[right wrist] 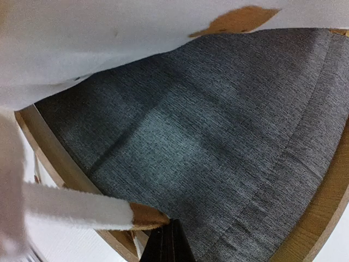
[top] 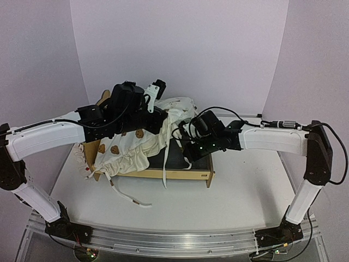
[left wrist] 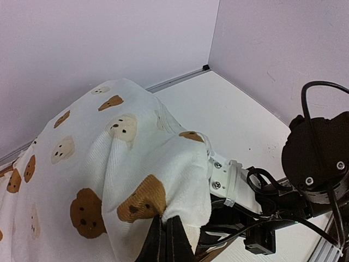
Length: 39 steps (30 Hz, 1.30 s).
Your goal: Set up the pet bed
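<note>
Mid-table, pet bed (top: 185, 173): looks light and stiff, plywood frame with felt base (right wrist: 218, 153) partly bared; I'd grip a side rail.
Cushion (top: 131, 150): soft, limp, draped over the bed toward the table's left edge.
Left gripper (left wrist: 166, 240): clamped on cushion fabric.
Right gripper (right wrist: 169, 245): closed over the felt, beside a tie (right wrist: 76, 210); whether it holds it, I cannot tell.

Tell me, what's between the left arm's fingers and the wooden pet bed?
The cream bear-print cushion: the left fingers pinch it, and it drapes over the pet bed, seen in the top view.
</note>
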Each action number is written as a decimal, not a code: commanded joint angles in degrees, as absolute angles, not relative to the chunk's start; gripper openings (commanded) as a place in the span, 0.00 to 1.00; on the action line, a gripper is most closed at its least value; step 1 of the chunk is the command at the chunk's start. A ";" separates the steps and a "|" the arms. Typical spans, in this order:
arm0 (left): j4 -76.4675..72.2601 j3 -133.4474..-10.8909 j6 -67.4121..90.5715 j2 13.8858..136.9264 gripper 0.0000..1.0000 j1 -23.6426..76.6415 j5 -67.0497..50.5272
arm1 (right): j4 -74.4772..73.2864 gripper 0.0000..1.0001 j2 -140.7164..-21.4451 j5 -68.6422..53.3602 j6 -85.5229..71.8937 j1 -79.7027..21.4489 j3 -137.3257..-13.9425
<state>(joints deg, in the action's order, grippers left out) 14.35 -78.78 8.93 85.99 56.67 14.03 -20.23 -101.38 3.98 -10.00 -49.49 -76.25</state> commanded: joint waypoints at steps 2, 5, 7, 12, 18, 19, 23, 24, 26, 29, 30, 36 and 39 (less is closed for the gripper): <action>11.31 -82.36 8.35 86.53 0.00 56.43 13.58 | -20.78 0.00 -100.99 5.41 -10.61 -49.02 -75.96; 11.34 -82.53 8.23 86.63 0.00 56.39 14.10 | -20.82 0.00 -100.61 1.67 -11.17 -49.06 -78.02; 11.77 -83.00 8.10 86.67 0.00 56.31 14.87 | -20.93 0.00 -99.75 -1.63 -11.77 -48.99 -79.48; 13.18 -84.99 7.98 86.43 0.00 55.99 16.41 | -21.29 0.00 -96.94 -8.23 -14.17 -48.98 -83.51; 13.63 -85.87 7.39 85.30 0.00 55.90 17.45 | -21.45 0.00 -97.54 -14.30 -16.25 -49.03 -89.33; 13.76 -85.91 7.31 85.02 0.00 55.90 17.84 | -21.45 0.00 -98.11 -14.55 -16.33 -49.00 -90.06; 14.32 -86.04 7.03 83.70 0.00 55.81 19.39 | -21.36 0.00 -101.15 -15.04 -16.28 -48.98 -93.65; 14.52 -86.11 6.99 83.41 0.00 55.81 19.57 | -21.36 0.00 -102.11 -14.88 -16.45 -48.98 -94.42; 14.77 -86.02 7.06 82.77 0.00 55.81 19.79 | -21.23 0.00 -103.95 -14.70 -16.92 -49.02 -95.53; 15.11 -85.56 7.05 82.01 0.00 55.81 20.20 | -21.01 0.00 -105.91 -13.86 -18.01 -48.97 -96.35; 15.19 -85.39 7.04 81.79 0.00 55.81 20.33 | -20.92 0.00 -106.44 -13.47 -18.33 -49.00 -96.39; 14.87 -83.81 7.19 80.95 0.00 55.74 20.44 | -19.88 0.00 -109.45 -11.82 -17.94 -48.99 -95.24; 14.85 -83.53 7.30 80.97 0.00 55.72 20.32 | -19.84 0.00 -110.65 -11.52 -18.60 -49.02 -95.08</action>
